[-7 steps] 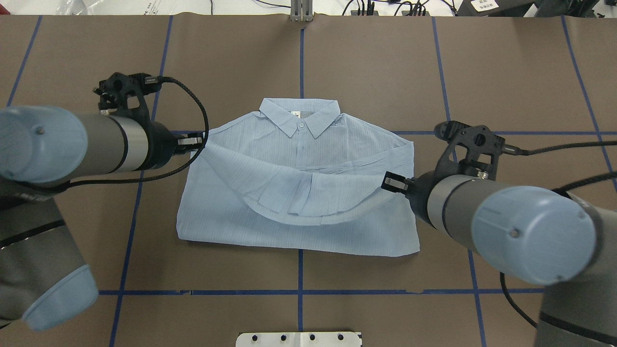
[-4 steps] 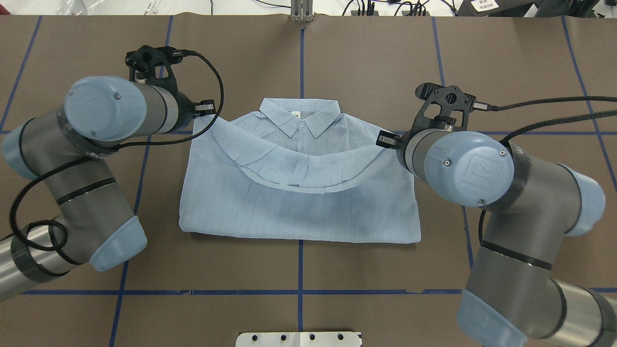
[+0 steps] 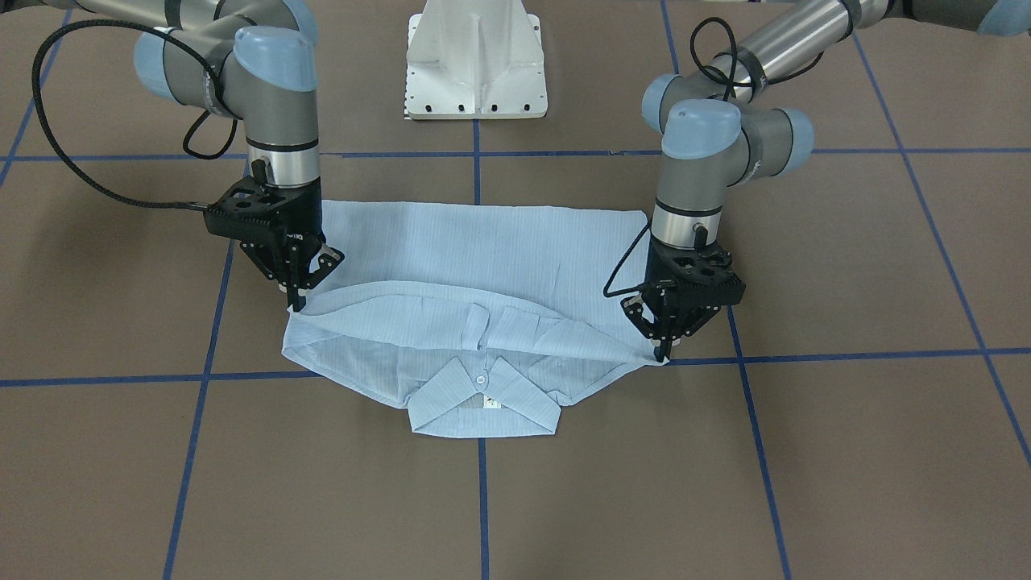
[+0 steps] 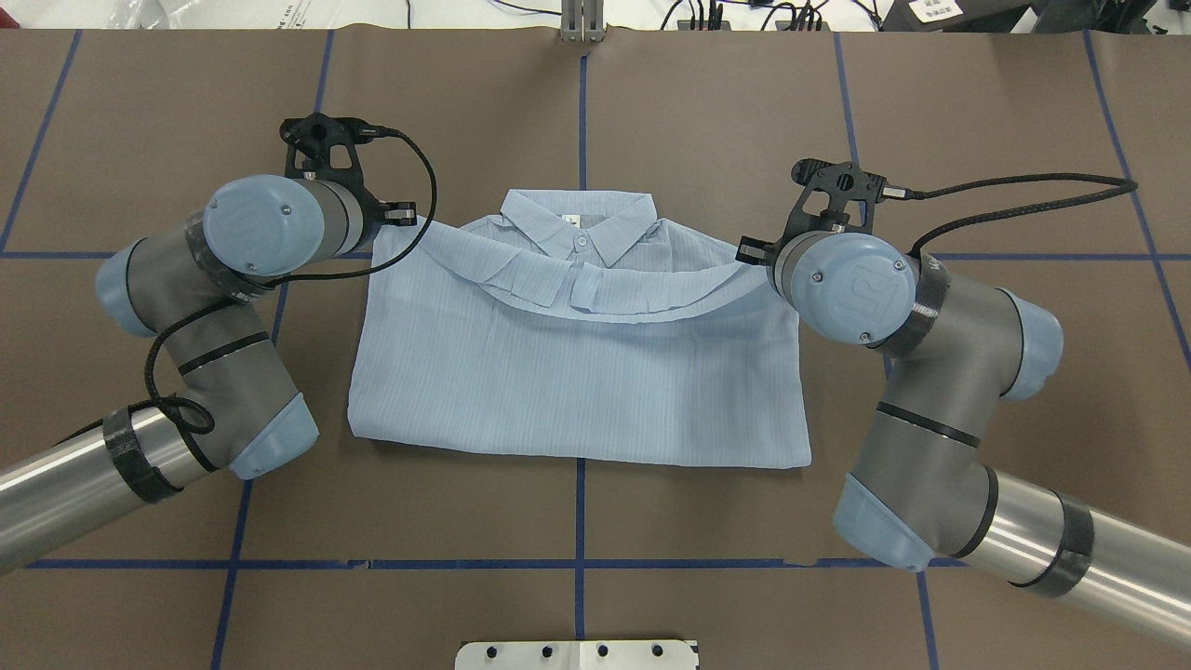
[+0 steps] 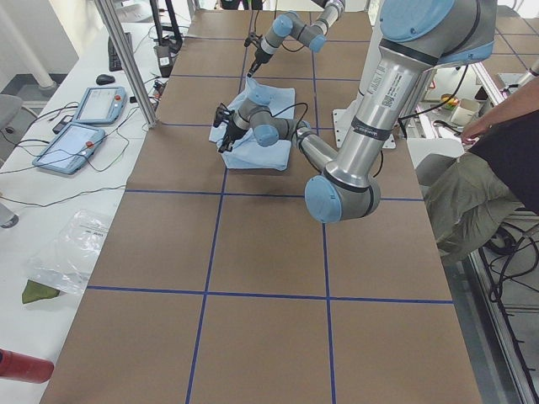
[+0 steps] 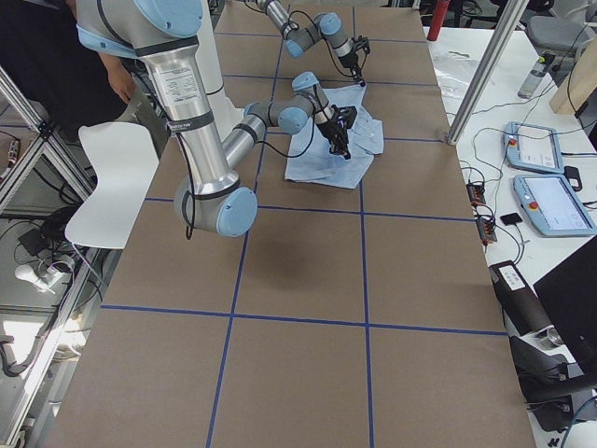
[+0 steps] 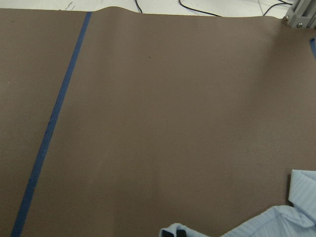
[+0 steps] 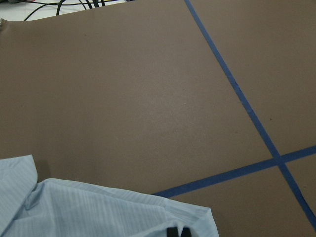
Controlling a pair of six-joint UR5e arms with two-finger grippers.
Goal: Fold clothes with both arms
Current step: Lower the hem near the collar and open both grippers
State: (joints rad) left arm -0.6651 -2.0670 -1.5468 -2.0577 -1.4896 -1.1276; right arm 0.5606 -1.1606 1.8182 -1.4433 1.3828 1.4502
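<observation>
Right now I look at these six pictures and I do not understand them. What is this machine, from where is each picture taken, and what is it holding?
It is a robot with a left arm and a right arm on a white base. Each arm ends in a black two-finger gripper.

One picture looks down from behind the robot and one faces it from across the table. Two look along the table from its ends, and two come from small cameras on the wrists. In the facing picture the left arm appears on the right side.

On the brown table, marked with blue tape lines, lies a light blue striped shirt. Its collar points away from the robot.

The left gripper and the right gripper each pinch one end of the shirt's folded-over edge. That edge sags between them, close to the collar.
</observation>
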